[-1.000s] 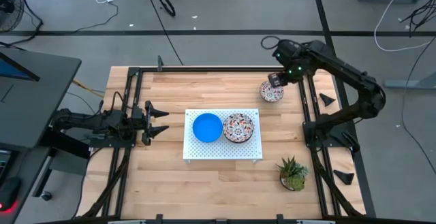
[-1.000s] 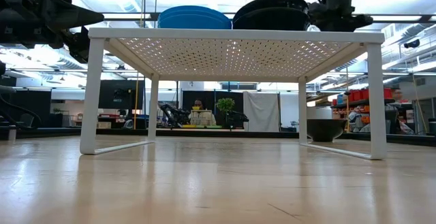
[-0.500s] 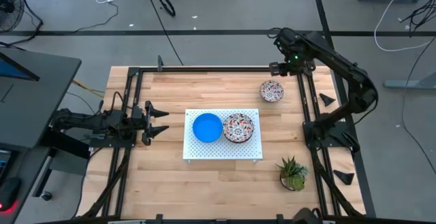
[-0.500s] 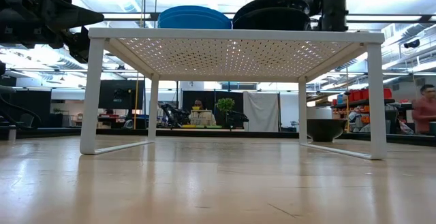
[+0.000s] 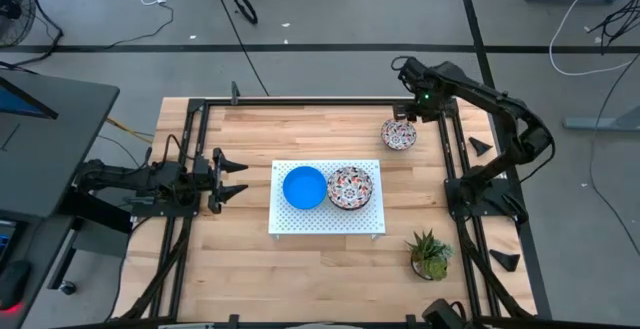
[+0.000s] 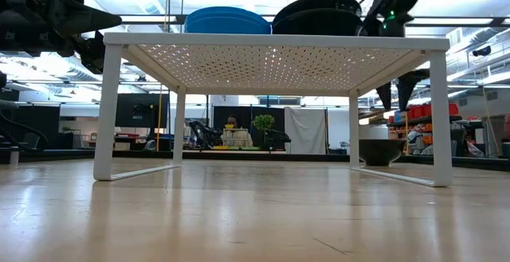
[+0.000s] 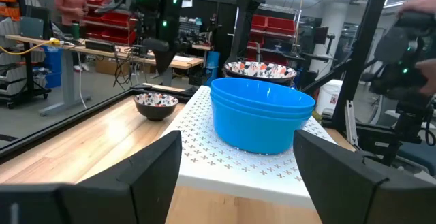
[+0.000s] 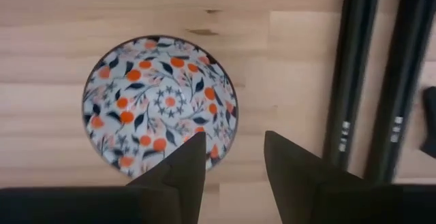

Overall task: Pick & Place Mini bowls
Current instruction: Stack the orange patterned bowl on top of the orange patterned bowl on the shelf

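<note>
Two stacks of mini bowls sit side by side on your white perforated board (image 5: 326,219) at the middle of the desk (image 5: 250,259). From overhead you see the blue stack (image 5: 304,187) toward 9 o'clock and the floral stack (image 5: 351,187) toward 3 o'clock, just beside each other. The left wrist view shows two blue rims nested in the blue stack (image 7: 261,115); how many more lie inside either stack you cannot tell. One further floral bowl (image 5: 399,134) stands alone on the bare wood toward 1 o'clock from the board, well apart from it and near the desk's dark frame rail (image 5: 455,154). That makes at least four bowls that you can count.

One small green potted plant (image 5: 430,254) stands at about 4 o'clock from the board.

Your right tool (image 5: 410,109) hangs above the single floral bowl (image 8: 160,101), at its 12 o'clock edge. Its two dark fingers (image 8: 178,173) stand partly apart and hold nothing; the bowl lies free on the wood below them.

Your left tool (image 5: 236,179) waits at 9 o'clock from the board, near it, pointing at the blue stack. Its fingers (image 7: 146,173) are spread wide and released, with nothing between them.
</note>
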